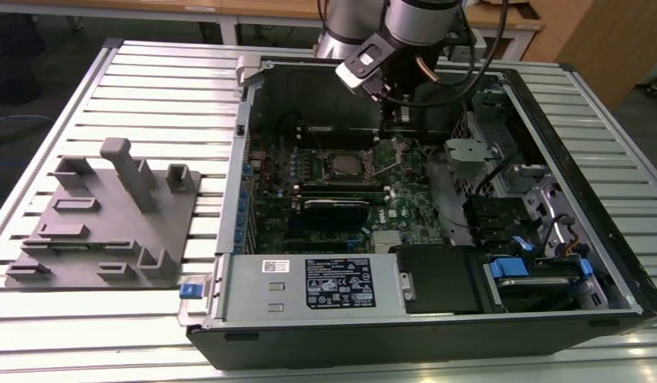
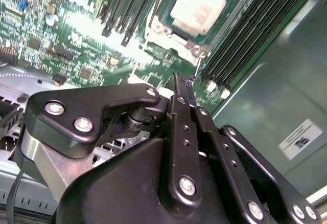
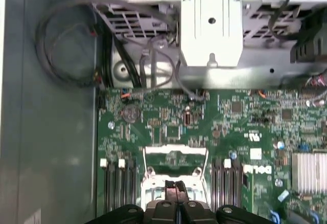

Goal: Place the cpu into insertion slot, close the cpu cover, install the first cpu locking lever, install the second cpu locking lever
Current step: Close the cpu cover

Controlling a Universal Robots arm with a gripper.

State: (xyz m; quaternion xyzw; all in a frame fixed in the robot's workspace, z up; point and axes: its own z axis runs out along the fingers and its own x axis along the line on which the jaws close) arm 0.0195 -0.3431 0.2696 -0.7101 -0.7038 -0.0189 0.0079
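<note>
The robot's single arm (image 1: 419, 20) is hanging down from the exterior view's top edge, its silver wrist section (image 1: 360, 64) angling downward, while the gripper (image 2: 183, 79) is pointing down with its two slim black fingers (image 3: 171, 186) pressing flat against each other.

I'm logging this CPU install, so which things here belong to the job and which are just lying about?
Job: cpu, in the insertion slot; cpu cover, open; gripper beside it.
Lying about: power-supply box, grey fixture plate, memory slots.
</note>
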